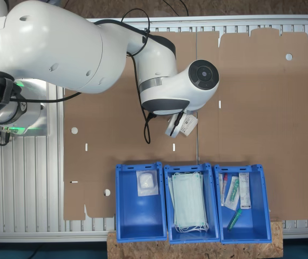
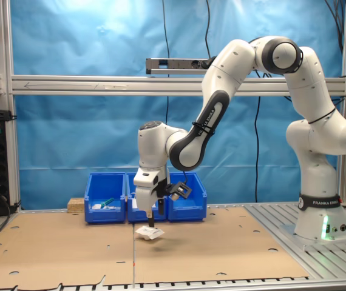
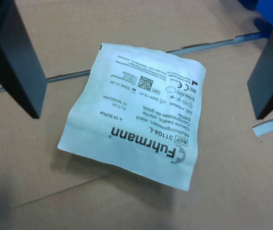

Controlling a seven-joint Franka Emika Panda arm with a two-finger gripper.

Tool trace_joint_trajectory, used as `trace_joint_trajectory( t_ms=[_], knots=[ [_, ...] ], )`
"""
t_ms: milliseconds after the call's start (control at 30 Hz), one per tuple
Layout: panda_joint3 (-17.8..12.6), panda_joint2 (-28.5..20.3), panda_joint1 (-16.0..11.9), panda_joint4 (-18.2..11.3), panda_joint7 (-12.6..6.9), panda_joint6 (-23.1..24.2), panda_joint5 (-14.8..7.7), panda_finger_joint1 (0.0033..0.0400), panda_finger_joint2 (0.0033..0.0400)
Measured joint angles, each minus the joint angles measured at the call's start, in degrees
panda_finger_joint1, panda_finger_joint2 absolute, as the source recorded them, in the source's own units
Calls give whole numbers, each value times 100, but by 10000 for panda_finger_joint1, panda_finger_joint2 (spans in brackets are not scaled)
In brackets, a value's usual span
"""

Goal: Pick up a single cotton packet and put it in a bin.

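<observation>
The cotton packet is a thin, flat, square pouch of white paper with a sealed rim and fine grey and black print; it lies on smooth brown cardboard, one corner lifted a little, over a thin seam in the sheet; in the second exterior view the packet sits just under the gripper. In the wrist view the gripper's two flat black fingers stand wide apart on either side of the packet with bare cardboard between each and its edges; they hold nothing.

In the first exterior view three deep blue plastic crates with notched rims stand side by side at the cardboard's edge; the bin at the first exterior view's left holds one puffy white packet; the middle crate holds pale green face masks; the third crate holds tubes and long packets. A short strip of cardboard, cut with one small slot, lies between the packet and the crates.
</observation>
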Motion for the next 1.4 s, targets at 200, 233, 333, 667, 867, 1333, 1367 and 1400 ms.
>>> trace_joint_trajectory(
  t_ms=[200, 233, 333, 667, 867, 1333, 1367, 1400],
  knots=[
    [0, 79, -3, 31, 0, 88, 0, 400, 400],
    [0, 92, -4, 32, 0, 109, 0, 400, 400],
    [0, 130, -8, 35, 0, 162, 0, 400, 400],
    [0, 246, -25, 41, 0, 293, 0, 400, 400],
    [0, 286, -33, 42, 0, 340, 0, 400, 400],
    [0, 453, -107, 57, 0, 529, 0, 400, 400],
    [0, 463, -112, 60, 0, 538, 0, 400, 400],
    [0, 473, -118, 64, 0, 548, 0, 400, 400]
  ],
)
